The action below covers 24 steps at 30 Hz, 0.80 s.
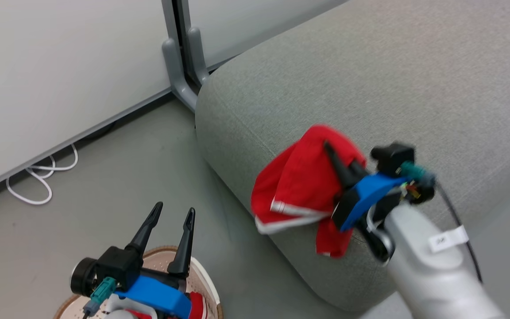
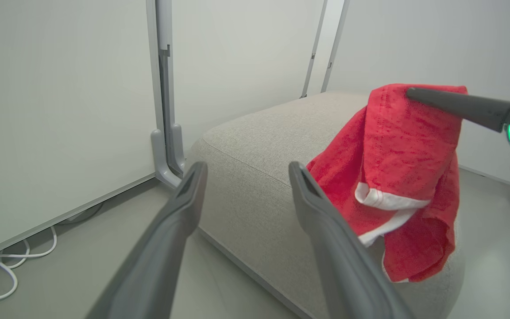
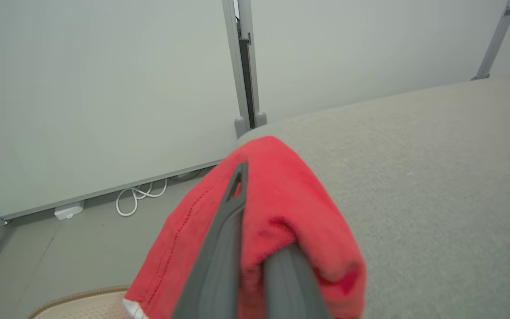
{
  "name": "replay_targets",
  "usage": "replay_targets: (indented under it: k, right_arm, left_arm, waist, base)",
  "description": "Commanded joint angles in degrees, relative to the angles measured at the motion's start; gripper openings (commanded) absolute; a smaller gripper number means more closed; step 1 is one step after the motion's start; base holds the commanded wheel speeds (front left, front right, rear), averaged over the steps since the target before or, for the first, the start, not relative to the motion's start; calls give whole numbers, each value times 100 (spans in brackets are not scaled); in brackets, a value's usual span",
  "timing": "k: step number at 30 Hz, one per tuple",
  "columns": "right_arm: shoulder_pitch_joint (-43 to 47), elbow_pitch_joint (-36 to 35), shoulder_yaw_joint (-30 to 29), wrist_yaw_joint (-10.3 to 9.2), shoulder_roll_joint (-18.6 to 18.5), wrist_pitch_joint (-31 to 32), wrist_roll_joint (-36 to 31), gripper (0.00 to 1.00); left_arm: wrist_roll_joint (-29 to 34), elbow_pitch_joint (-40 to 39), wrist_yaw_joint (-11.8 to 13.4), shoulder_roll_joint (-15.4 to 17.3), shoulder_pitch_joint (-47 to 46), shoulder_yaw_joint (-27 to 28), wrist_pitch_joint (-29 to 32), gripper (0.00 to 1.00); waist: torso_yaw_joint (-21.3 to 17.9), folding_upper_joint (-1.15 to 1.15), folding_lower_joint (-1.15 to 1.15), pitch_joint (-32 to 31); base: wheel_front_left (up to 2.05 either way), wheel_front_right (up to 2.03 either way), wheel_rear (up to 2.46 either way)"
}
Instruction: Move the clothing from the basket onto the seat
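Red shorts [image 1: 299, 186] with white stripes hang from my right gripper [image 1: 328, 148], which is shut on them above the front left corner of the grey seat [image 1: 370, 79]. The cloth hangs in the air by the seat's edge. In the right wrist view the shorts [image 3: 281, 186] wrap over the closed fingers [image 3: 233, 221]. My left gripper [image 1: 174, 208] stands open and empty above the basket [image 1: 208, 283] at the lower left. Some red cloth [image 1: 197, 305] lies in the basket behind the wrist. The left wrist view shows the open gripper [image 2: 247, 168] facing the seat [image 2: 259, 141] and the hanging shorts [image 2: 405, 146].
White partition panels stand behind, with a grey post foot [image 1: 179, 66] beside the seat's corner. A white cable [image 1: 38, 177] loops on the floor along the panel. Grey floor [image 1: 219, 230] separates the basket from the seat.
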Motion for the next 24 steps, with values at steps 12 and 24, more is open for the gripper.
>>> replay_targets:
  k: [12,24]
  right_arm:
    - [-1883,606,-2109,1,-1030,6,-438,0]
    - [-2360,445,-3885,2,-2195,-102,-1107,0]
  left_arm:
    - [127,-331,-9,550,-819,-314,-16,100]
    - [300,-926,-9,986,-1565,-575,-16,100]
  waist:
    - [840,0,0,1506]
    - [1541,0,0,3027]
  base:
    - [0,0,0]
    - [0,0,0]
